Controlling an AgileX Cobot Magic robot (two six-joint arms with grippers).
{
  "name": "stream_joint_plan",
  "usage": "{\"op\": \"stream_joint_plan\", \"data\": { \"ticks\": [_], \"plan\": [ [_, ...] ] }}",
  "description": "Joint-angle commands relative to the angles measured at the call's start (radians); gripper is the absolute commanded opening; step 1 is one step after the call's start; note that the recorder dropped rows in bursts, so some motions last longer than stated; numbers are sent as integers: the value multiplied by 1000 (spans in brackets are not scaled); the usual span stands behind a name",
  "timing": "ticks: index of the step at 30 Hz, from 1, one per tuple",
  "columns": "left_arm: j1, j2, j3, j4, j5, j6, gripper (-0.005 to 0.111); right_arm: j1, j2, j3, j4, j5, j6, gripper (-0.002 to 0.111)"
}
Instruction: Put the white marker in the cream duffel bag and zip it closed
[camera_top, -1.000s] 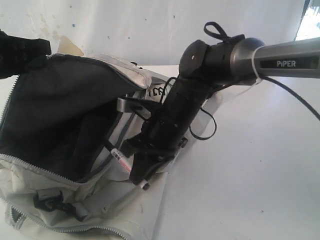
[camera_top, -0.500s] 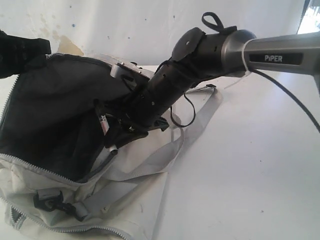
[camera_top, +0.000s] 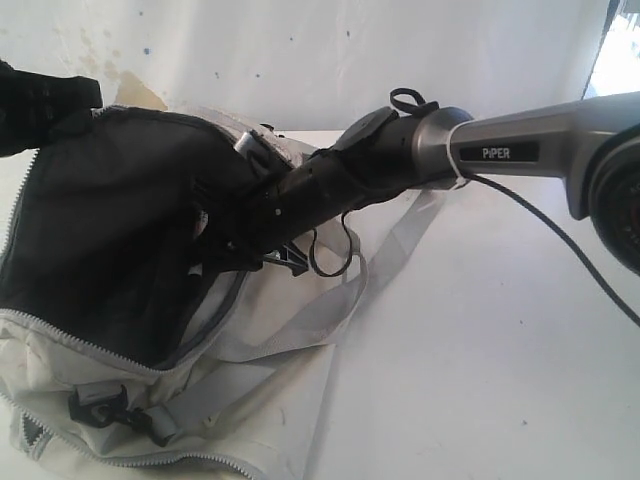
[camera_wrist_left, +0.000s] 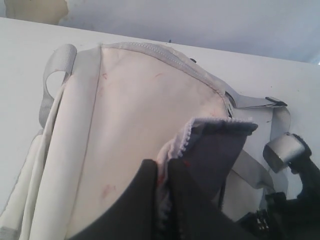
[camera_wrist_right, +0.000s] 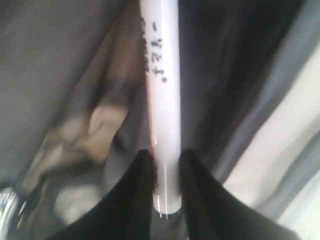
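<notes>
R gripper (camera_wrist_right: 166, 156): 1 of 2; you've got its fingers (camera_wrist_right: 142, 172) clamped on the white marker, one each side of the barrel near one end.
White marker (camera_wrist_right: 163, 95): 1; held in R gripper, inside the open mouth of the bag w/ dark lining around it. Not lying on anything you can see.
Marker print: dark marks + a red line along the barrel, too blurred to read.
L gripper (camera_wrist_left: 161, 169): 2nd of 2; pinched tight on the bag's edge, w/ zip trim and dark lining caught between its fingers.
Cream duffel bag (camera_top: 60, 380): 1; lying on the table, zip undone, mouth gaping, upper flap lifted at the L gripper's end.
Grey straps (camera_top: 395, 245): at least 2 bands in ext view, trailing out of the bag onto the table under the R arm (camera_top: 520, 150).
Black buckle (camera_top: 105, 405): 1, on the bag's near side.
Cable (camera_top: 560, 240): 1, hanging slack off the R arm.
Table (camera_top: 480, 350): white, marked w/ small specks.
Hidden: in ext view R gripper's tip is black on dark lining, so you can't pick out the fingers there, and only white bits of the marker show.
Cut off: bag's near corner and L arm run out of frame; L wrist view crops its own fingers.
Hard to tell: which end of the marker is capped; far end leaves the R wrist view.
</notes>
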Motion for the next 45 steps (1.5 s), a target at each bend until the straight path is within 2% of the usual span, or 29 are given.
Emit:
{"op": "stream_joint_plan", "data": {
  "ticks": [1,4,11,16,21,23,24,26,27,28,33,35,37,42,44,45],
  "plan": [
    [0,-10,-10,-3,-4,1,0,-1,12,-5,27,-91,-14,0],
    [0,-10,-10,-3,-4,1,0,-1,19,-5,61,-98,-28,7],
    [0,-10,-10,-3,-4,1,0,-1,22,-5,186,-117,-188,34],
    [0,-10,-10,-3,-4,1,0,-1,22,-5,187,-143,-201,49],
    [0,-10,-10,-3,-4,1,0,-4,18,-5,150,11,-201,49],
    [0,-10,-10,-3,-1,1,0,-32,14,-14,58,138,-196,47],
    [0,-10,-10,-3,-1,1,0,-43,12,-14,17,183,-188,42],
    [0,-10,-10,-3,14,16,0,-111,-17,-14,-181,342,-134,14],
    [0,-10,-10,-3,20,50,0,-137,-32,-14,-245,399,-136,6],
    [0,-10,-10,-3,27,55,0,-149,-42,-14,-267,411,-136,4],
    [0,-10,-10,-3,82,71,0,-232,-67,-14,-395,411,-136,3],
    [0,-10,-10,-3,117,159,0,-257,-67,-12,-474,411,-136,3],
    [0,-10,-10,-3,156,253,0,-268,-67,-12,-531,411,-136,3],
    [0,-10,-10,-3,212,281,0,-287,-67,-12,-584,379,-136,3],
    [0,-10,-10,-3,224,290,6,-287,-67,-12,-584,353,-136,3],
    [0,-10,-10,-3,230,290,15,-287,-64,-12,-584,345,-136,3]
  ]
}}
